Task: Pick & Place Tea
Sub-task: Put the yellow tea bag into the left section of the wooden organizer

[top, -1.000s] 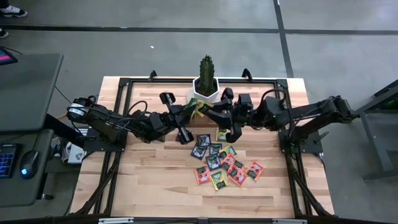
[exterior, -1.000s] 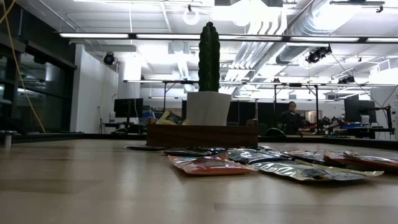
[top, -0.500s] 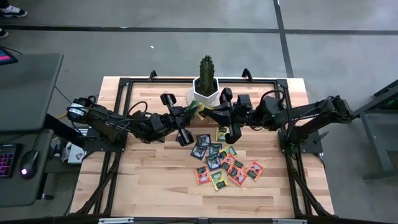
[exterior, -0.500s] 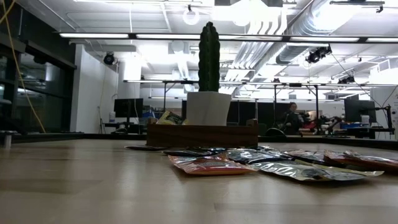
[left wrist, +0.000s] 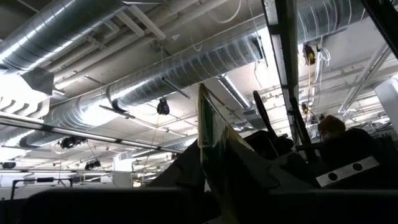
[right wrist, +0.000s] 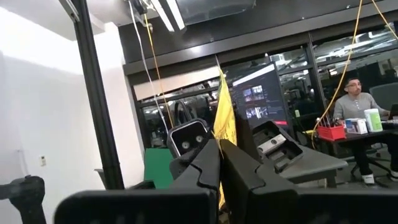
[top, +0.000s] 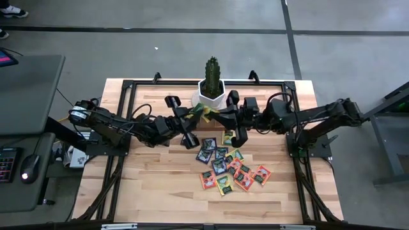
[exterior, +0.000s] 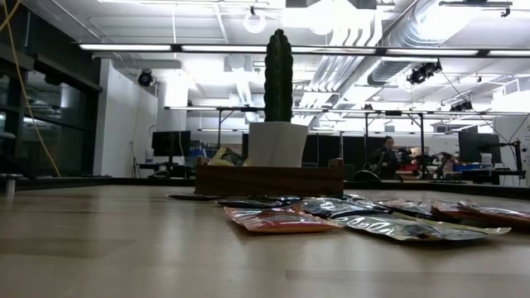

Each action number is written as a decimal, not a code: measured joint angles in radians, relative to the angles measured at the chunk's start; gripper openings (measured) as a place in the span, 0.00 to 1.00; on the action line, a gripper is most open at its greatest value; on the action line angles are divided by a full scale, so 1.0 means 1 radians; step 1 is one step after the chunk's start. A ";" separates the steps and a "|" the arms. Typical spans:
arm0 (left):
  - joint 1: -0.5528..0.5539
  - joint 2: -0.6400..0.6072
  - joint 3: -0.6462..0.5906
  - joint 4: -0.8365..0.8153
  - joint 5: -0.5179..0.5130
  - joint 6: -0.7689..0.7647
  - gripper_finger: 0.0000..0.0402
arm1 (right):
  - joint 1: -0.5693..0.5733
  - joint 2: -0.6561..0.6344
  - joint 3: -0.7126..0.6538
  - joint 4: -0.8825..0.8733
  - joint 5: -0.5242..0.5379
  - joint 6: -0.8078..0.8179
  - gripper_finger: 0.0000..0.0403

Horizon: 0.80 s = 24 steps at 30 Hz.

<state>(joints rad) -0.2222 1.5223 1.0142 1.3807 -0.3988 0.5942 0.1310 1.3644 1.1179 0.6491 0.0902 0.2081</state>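
A yellow-green tea sachet hangs in the air between my two grippers, in front of the cactus pot. My right gripper is shut on it from the table's right. From the left, my left gripper stands open, with the sachet between its fingers. Several more tea sachets lie flat in a heap on the table below. In the low view one more sachet stands in the wooden tray. My right gripper pinches the yellow-green sachet between its two fingers by its lower part. The fingers come from the table's right, slanting upward. The sachet stands upright on edge above them, clear of the table. Whether my left gripper touches the sachet, I cannot tell.
The cactus in its white pot stands just behind the tray at the table's far edge. A black frame runs around the tabletop. Bare wood lies at the near left of the sachet heap. A person sits in the room beyond.
My right gripper has shut on the raised sachet. Both arms have kept their places, and the sachet has stayed where it was.
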 joint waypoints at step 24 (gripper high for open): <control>0.028 -0.102 0.017 -0.588 0.124 -0.369 0.30 | 0.000 -0.166 -0.001 -0.834 -0.125 0.039 0.00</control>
<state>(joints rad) -0.1945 1.4198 1.0309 0.7925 -0.2751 0.2250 0.1314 1.1988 1.1172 -0.1844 -0.0348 0.2470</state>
